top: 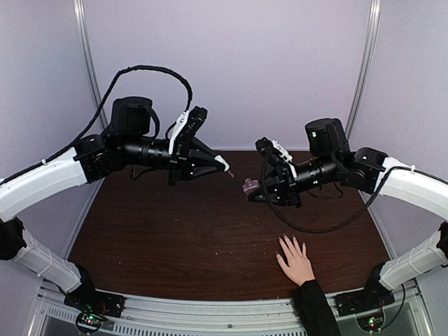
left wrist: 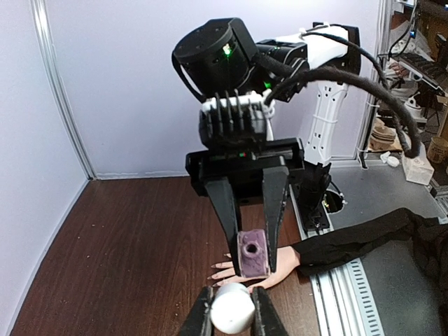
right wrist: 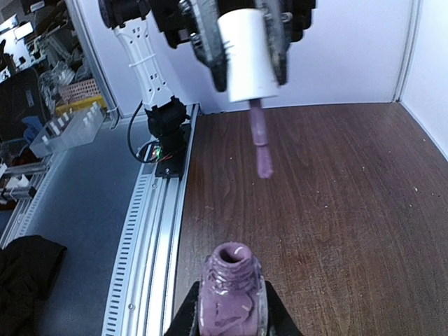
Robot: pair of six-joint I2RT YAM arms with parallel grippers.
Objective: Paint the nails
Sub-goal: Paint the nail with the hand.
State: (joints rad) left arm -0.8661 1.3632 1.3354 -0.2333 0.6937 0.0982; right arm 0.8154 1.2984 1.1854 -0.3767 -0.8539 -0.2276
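A light-skinned hand [top: 296,260] with spread fingers and a black sleeve [top: 315,308] lies flat at the table's near right; its nails [top: 287,241] can't be made out in any detail. My left gripper [top: 222,165] is high over the table's far middle, shut on a white cap [left wrist: 232,308] whose purple-wet brush [right wrist: 260,143] points toward the right gripper. My right gripper [top: 253,189] is shut on an open purple polish bottle [right wrist: 231,297], held above the table a short way from the brush. The bottle [left wrist: 253,253] and the hand [left wrist: 238,276] also show in the left wrist view.
A dark wood table [top: 175,231] is walled by pale panels at the back and sides. An aluminium rail [top: 210,311] runs along the near edge. A black cable [top: 315,227] loops in the air from the right gripper back to its arm.
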